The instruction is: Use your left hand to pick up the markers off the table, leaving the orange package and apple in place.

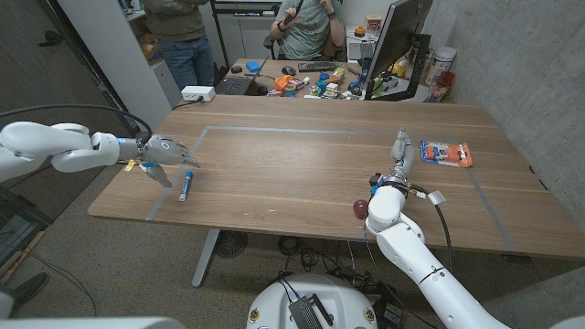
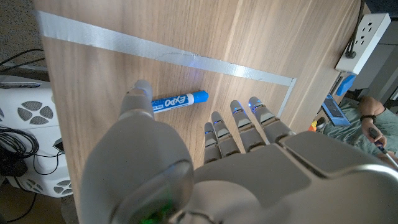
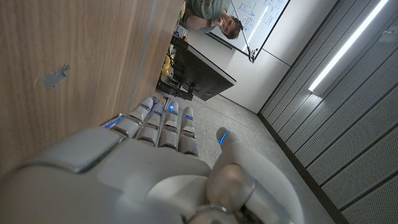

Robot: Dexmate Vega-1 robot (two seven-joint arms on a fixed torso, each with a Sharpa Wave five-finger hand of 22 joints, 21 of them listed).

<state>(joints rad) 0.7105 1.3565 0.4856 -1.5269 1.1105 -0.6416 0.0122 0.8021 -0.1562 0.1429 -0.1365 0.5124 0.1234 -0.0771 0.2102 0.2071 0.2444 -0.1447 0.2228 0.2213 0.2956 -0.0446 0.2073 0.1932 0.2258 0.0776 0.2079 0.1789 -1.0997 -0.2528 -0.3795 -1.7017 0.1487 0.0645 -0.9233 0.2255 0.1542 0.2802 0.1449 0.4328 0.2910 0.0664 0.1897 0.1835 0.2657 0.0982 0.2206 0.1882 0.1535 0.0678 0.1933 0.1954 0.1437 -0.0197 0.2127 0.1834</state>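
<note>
**— What can't you make out from where you stand?**

— The apple (image 1: 360,207) is mostly visible: a dark red round shape shows beside my right forearm, near the table's (image 1: 302,174) front edge. In my left wrist view my own thumb covers one end of the marker (image 2: 179,100), so I can't tell whether that end is the cap or the tail. The print on the orange package (image 1: 446,153) is too small to read.

**— Start on the left, then. Where is your left hand?**

— My left hand (image 1: 164,153) hangs over the table's left end, just beside the marker (image 1: 186,185) and a little farther back. Its fingers (image 2: 241,124) are spread and released, holding nothing.

**— And the marker itself?**

— It lies flat on the wood, blue and white, inside the tape line (image 1: 174,178) that marks out the left side. Its long axis runs roughly front to back, leaning slightly; the blue end points away from me.

**— Moving right?**

— My right hand (image 1: 400,149) is held above the table with its fingers straight, close together and pointing away, gripping nothing. The orange package lies flat just to its right, apart from it, long side running left to right.

**— Any containers on the table?**

— None that I can see.
</note>
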